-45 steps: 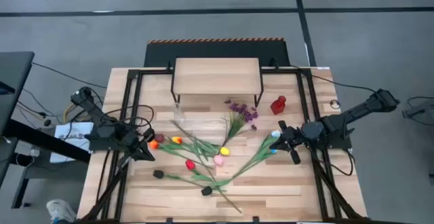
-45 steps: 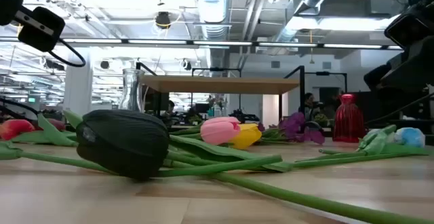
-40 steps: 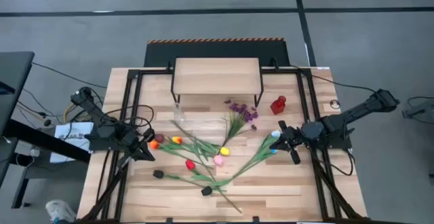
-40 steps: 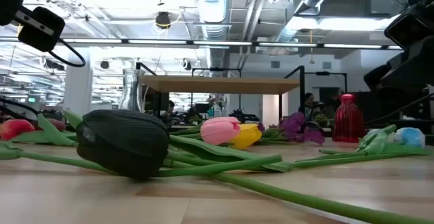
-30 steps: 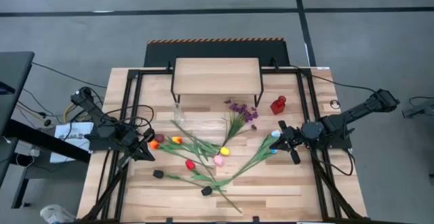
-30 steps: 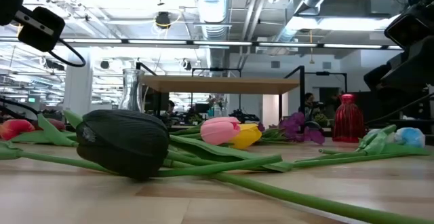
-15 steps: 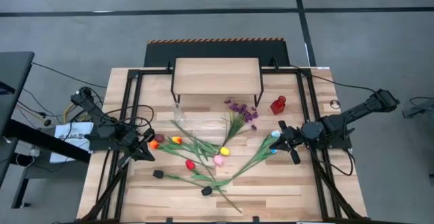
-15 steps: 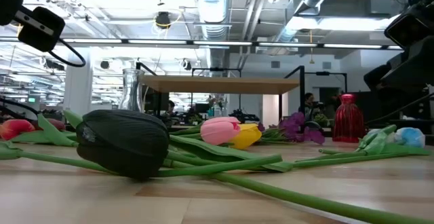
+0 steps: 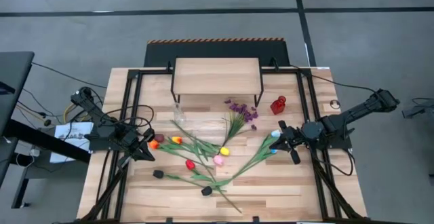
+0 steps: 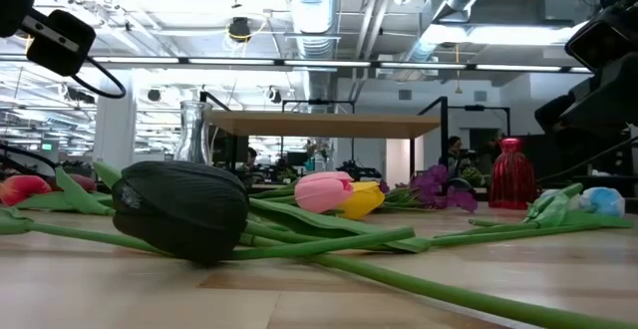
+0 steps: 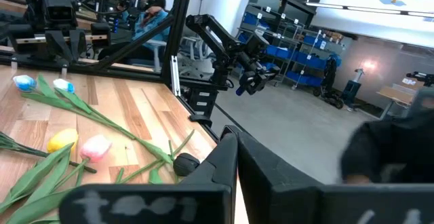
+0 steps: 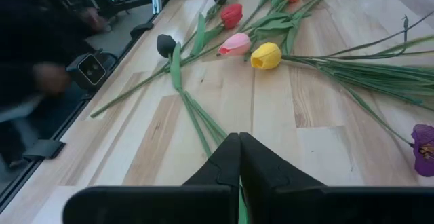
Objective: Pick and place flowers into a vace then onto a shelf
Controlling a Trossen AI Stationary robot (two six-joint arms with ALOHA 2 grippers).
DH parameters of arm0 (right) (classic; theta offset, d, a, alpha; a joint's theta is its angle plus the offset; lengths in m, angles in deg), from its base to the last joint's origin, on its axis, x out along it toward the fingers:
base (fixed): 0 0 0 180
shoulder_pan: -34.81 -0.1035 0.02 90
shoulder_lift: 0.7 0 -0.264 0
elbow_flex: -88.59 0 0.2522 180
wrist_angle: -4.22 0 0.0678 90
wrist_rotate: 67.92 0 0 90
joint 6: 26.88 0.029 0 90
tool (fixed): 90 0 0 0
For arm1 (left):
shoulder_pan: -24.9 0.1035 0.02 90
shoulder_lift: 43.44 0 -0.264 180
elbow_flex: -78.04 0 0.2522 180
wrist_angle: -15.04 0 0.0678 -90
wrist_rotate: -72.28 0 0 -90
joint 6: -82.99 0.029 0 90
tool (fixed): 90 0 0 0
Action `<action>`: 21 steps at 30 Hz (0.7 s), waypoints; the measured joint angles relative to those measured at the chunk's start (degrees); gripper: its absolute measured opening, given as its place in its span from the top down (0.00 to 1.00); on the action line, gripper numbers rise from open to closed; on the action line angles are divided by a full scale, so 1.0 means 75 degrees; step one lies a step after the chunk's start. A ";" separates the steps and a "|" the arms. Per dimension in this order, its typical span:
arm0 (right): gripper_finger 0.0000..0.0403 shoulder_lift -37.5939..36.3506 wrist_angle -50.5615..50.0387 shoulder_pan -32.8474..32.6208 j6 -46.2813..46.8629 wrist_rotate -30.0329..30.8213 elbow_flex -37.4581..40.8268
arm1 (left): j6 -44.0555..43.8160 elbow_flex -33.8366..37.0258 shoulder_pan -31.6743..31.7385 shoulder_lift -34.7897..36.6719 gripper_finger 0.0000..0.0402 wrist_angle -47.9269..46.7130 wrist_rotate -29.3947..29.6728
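The left end effector [image 9: 147,151] is hovering low at the left side of the counter [image 9: 285,190], its fingers [image 11: 227,163] pressed together with nothing between them, tips pointing level to the right, past the orange flower [image 9: 154,144] just beside it. Its arm is reaching in from the left edge, bent at the elbow. The right end effector [image 9: 285,142] is sitting low on the right side, its fingers [image 12: 234,159] also closed on each other and empty, just beside two pale blue flower heads [image 9: 274,135]; its arm is stretching in flat from the right edge.

The flowers are lying loose across the middle of the counter, stems crossing. Counting heads in the high view: one orange, one yellow flower [image 9: 176,140] next to it, a second yellow flower [image 9: 224,151] near the middle, one pink flower [image 9: 219,160] touching that, one red flower [image 9: 190,164], and two black flowers, one [image 9: 158,174] toward the left front and one [image 9: 206,191] nearer the front centre. One purple sprig [image 9: 242,110] is lying in front of the shelf.

The shelf [image 9: 217,75] is standing at the back centre, its top carrying nothing. One clear glass vase [image 9: 180,113] is standing upright near its front left leg, holding no flowers. One red vase [image 9: 278,105] is standing upright to the shelf's right.
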 joint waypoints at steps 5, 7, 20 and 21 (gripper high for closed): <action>1.00 0.0001 0.0000 0.0001 0.0000 0.0000 0.0002 | 0.0000 0.0000 0.0003 0.0001 1.00 0.0000 0.0000; 1.00 0.0001 0.0000 0.0001 0.0000 0.0000 0.0000 | 0.0035 0.0002 0.0000 0.0001 1.00 0.0000 0.0005; 1.00 -0.0115 0.0040 -0.0225 -0.1399 -0.4311 -0.0166 | 0.0685 0.0003 0.0001 0.0021 1.00 0.0532 0.0402; 1.00 -0.0115 0.0058 -0.0271 -0.1399 -0.4392 -0.0169 | 0.0836 0.0003 0.0003 0.0021 1.00 0.0582 0.0458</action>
